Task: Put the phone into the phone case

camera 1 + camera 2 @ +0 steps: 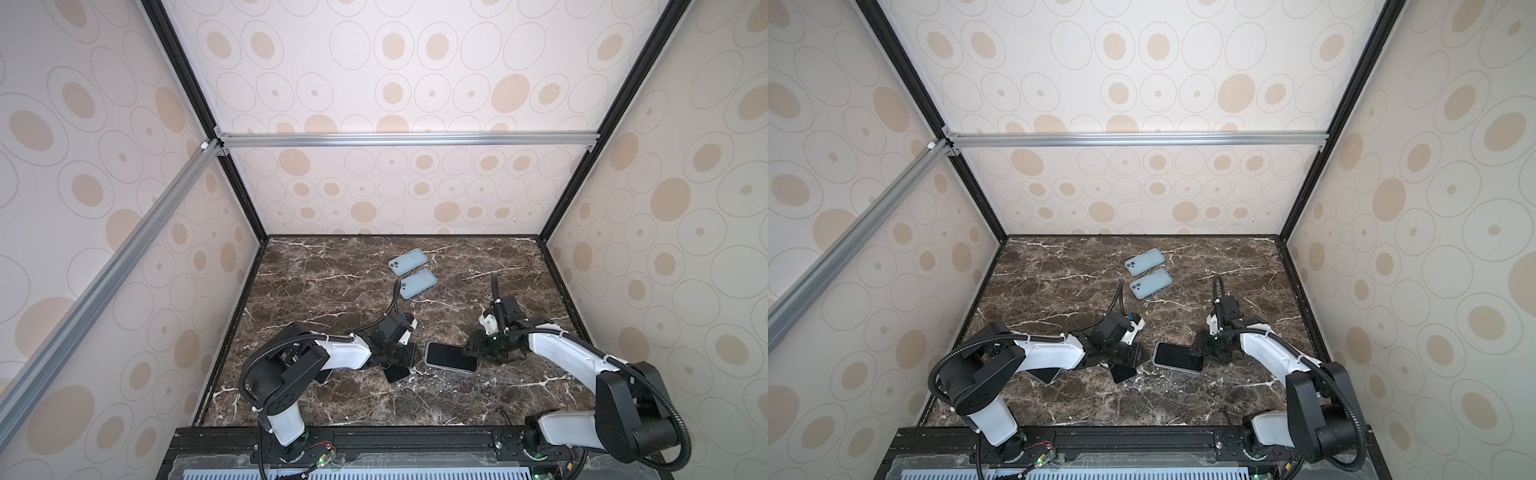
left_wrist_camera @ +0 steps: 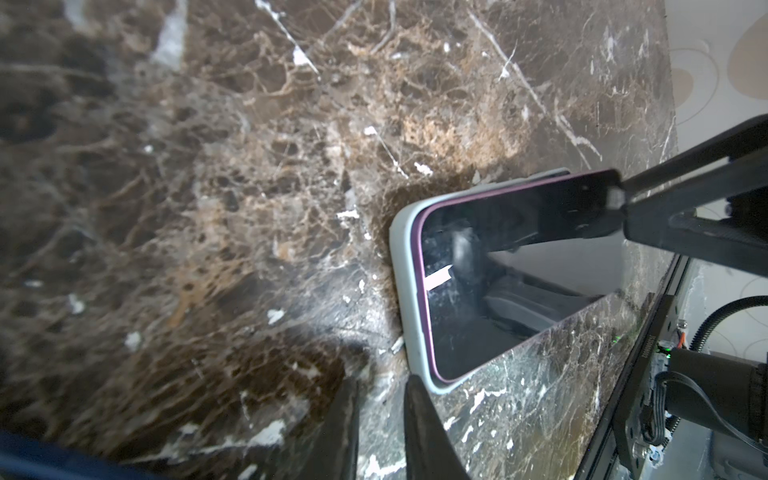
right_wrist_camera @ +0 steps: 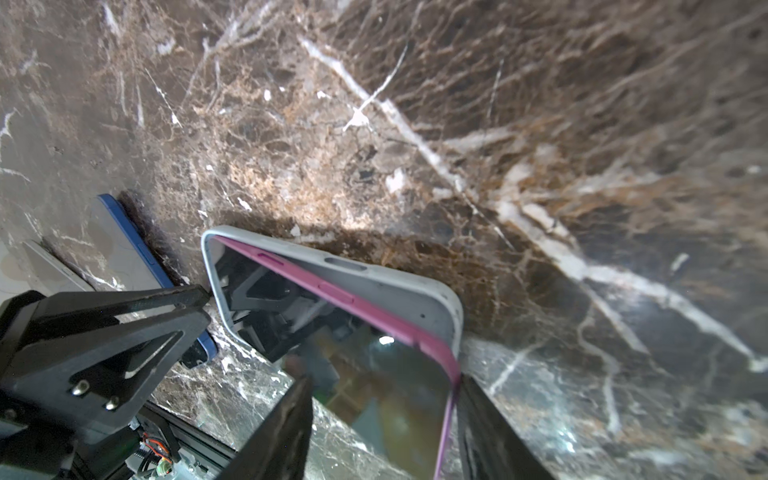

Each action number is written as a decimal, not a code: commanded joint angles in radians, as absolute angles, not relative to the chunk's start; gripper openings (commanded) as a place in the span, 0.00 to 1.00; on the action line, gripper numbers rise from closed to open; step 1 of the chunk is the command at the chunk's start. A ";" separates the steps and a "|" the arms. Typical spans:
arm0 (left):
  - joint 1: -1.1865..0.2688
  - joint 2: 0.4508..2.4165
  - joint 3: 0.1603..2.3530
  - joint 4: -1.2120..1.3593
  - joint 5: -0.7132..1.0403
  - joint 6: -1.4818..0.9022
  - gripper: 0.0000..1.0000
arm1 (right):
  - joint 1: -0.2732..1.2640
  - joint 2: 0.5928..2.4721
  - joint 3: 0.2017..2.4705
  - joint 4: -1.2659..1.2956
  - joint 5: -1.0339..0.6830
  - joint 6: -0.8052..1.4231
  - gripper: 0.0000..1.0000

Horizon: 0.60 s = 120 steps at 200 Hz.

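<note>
The phone [image 1: 451,356] [image 1: 1177,358] lies screen up near the table's front middle. Its purple rim [image 3: 332,291] sits partly in the pale grey-blue phone case [image 3: 395,291] [image 2: 405,291], and one long side rides above the case wall. My right gripper [image 3: 384,380] [image 1: 471,352] is open, with its fingers astride the phone's right end. One of those fingers [image 3: 490,432] is against the purple edge. My left gripper [image 2: 382,384] [image 1: 409,355] is at the phone's left end. Its fingers are barely apart with nothing between them, and one fingertip [image 2: 415,399] touches the case's corner.
Two pale blue cased phones [image 1: 408,262] [image 1: 418,284] lie at the back middle. A dark phone [image 1: 397,375] and a blue-edged phone [image 3: 137,249] lie under the left wrist. The black frame rail [image 2: 648,374] runs along the table's front edge.
</note>
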State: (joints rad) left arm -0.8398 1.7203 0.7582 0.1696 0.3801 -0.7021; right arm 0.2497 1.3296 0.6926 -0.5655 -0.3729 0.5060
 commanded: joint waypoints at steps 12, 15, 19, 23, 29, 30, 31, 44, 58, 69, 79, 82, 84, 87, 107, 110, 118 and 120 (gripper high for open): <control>-0.845 1.692 0.797 0.124 0.378 -0.686 0.21 | 0.253 1.296 0.716 -0.643 -0.329 0.485 0.58; -0.845 1.691 0.799 0.124 0.379 -0.686 0.21 | 0.253 1.294 0.716 -0.645 -0.327 0.486 0.58; -0.845 1.689 0.802 0.123 0.379 -0.685 0.21 | 0.252 1.290 0.712 -0.645 -0.326 0.485 0.58; -0.845 1.688 0.805 0.122 0.379 -0.683 0.21 | 0.253 1.286 0.710 -0.646 -0.325 0.486 0.58; -0.845 1.687 0.811 0.117 0.379 -0.681 0.21 | 0.253 1.280 0.708 -0.646 -0.325 0.486 0.58; -0.845 1.687 0.811 0.117 0.378 -0.681 0.21 | 0.253 1.280 0.707 -0.647 -0.326 0.485 0.58; -0.845 1.687 0.812 0.117 0.378 -0.680 0.21 | 0.253 1.279 0.706 -0.647 -0.326 0.485 0.58; -0.845 1.689 0.826 0.108 0.378 -0.674 0.21 | 0.253 1.267 0.698 -0.654 -0.322 0.488 0.58; -0.847 1.693 0.838 0.104 0.380 -0.669 0.22 | 0.252 1.253 0.683 -0.655 -0.320 0.489 0.58; -0.847 1.699 0.848 0.101 0.384 -0.665 0.22 | 0.253 1.245 0.670 -0.652 -0.315 0.492 0.57; -0.847 1.707 0.858 0.101 0.389 -0.663 0.22 | 0.252 1.244 0.655 -0.643 -0.317 0.494 0.56; -0.847 1.710 0.861 0.100 0.390 -0.661 0.22 | 0.253 1.244 0.653 -0.640 -0.317 0.495 0.55; -0.847 1.711 0.864 0.099 0.390 -0.661 0.22 | 0.253 1.244 0.649 -0.637 -0.319 0.495 0.55; -0.846 1.714 0.865 0.098 0.391 -0.660 0.23 | 0.252 1.244 0.647 -0.635 -0.320 0.495 0.55; -0.850 1.738 0.882 0.089 0.392 -0.649 0.23 | 0.253 1.263 0.634 -0.613 -0.337 0.497 0.51; -0.850 1.742 0.885 0.087 0.394 -0.648 0.23 | 0.253 1.267 0.633 -0.610 -0.343 0.495 0.51; -0.850 1.751 0.892 0.080 0.394 -0.642 0.23 | 0.253 1.278 0.630 -0.601 -0.353 0.494 0.49; -0.850 1.754 0.893 0.079 0.395 -0.641 0.23 | 0.253 1.281 0.629 -0.599 -0.354 0.493 0.48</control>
State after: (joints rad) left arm -0.8425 1.7203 0.8474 0.1158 0.3851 -0.6762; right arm 0.2497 1.2591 0.6479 -0.6117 -0.3397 0.4999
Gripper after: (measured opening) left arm 0.229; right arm 0.502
